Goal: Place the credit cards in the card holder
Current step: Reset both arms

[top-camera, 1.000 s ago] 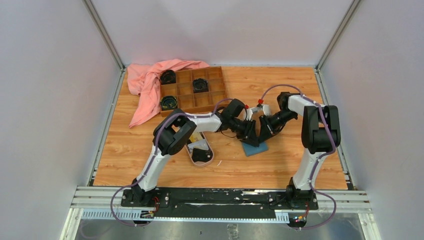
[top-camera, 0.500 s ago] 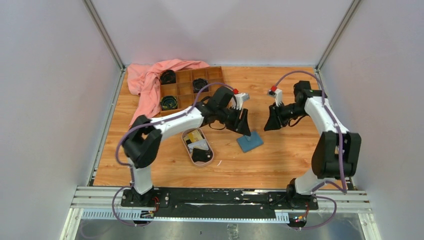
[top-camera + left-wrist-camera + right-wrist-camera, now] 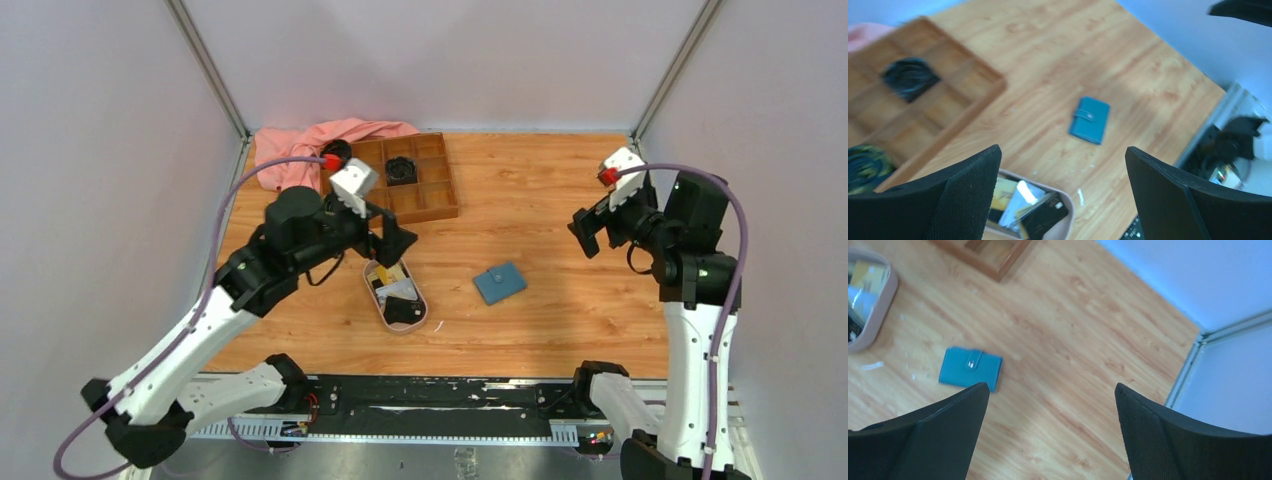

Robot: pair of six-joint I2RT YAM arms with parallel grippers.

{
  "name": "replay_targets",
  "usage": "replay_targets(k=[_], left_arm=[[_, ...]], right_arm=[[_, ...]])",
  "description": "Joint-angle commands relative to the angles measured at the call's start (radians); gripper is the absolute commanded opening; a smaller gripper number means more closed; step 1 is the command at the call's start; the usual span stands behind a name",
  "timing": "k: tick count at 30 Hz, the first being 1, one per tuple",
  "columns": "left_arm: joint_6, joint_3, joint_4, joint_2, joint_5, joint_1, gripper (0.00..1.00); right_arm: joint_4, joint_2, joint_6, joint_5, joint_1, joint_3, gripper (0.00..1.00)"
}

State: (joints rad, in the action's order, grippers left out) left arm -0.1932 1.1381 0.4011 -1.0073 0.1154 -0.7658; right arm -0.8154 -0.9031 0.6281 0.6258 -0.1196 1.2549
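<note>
The card holder (image 3: 500,284) is a small blue wallet lying folded shut on the wooden table, its snap tab on top; it also shows as the card holder (image 3: 1090,119) and the card holder (image 3: 970,369). The credit cards (image 3: 397,290), yellow, pale and black, lie stacked in a pink oval dish (image 3: 383,312). My left gripper (image 3: 390,243) hangs open above the dish's far end, with the credit cards (image 3: 1023,200) below its empty jaws (image 3: 1062,150). My right gripper (image 3: 595,228) is raised at the right, well away from the wallet, open and empty (image 3: 1052,386).
A brown wooden compartment tray (image 3: 425,205) with black coiled items stands at the back left, and a pink cloth (image 3: 300,150) lies behind it and to its left. Grey walls close in the table on three sides. The arms' mounting rail (image 3: 440,395) runs along the near edge.
Both grippers were close together over the wallet. They have opened wide and pulled apart, the left back over the dish, the right up and to the right. The wallet stays on the table.
</note>
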Motion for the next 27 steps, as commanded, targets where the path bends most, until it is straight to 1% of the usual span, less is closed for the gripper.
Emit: replay_targets(k=[1,6,9,12,20,27], left_arm=[[-0.011,-0.007,0.168,0.140,-0.135,0.078,1.00],[-0.042,0.046,0.277,0.270,-0.138,0.088,1.00],[-0.071,0.051,0.291,0.347,-0.134,0.088,1.00],[-0.099,0.051,0.296,0.403,-0.155,0.088,1.00],[-0.118,0.047,0.333,0.485,-0.206,0.088,1.00],[-0.118,0.033,0.344,0.515,-0.249,0.088,1.00]], right_arm=[[0.057,-0.011,-0.289,-0.118,-0.018,0.100,1.00],[0.024,-0.007,-0.430,-0.057,-0.023,0.210,1.00],[0.004,-0.012,-0.482,0.002,-0.031,0.257,1.00],[-0.010,-0.015,-0.527,0.025,-0.043,0.293,1.00],[-0.036,-0.025,-0.545,0.082,-0.093,0.355,1.00],[-0.039,-0.044,-0.544,0.131,-0.123,0.358,1.00]])
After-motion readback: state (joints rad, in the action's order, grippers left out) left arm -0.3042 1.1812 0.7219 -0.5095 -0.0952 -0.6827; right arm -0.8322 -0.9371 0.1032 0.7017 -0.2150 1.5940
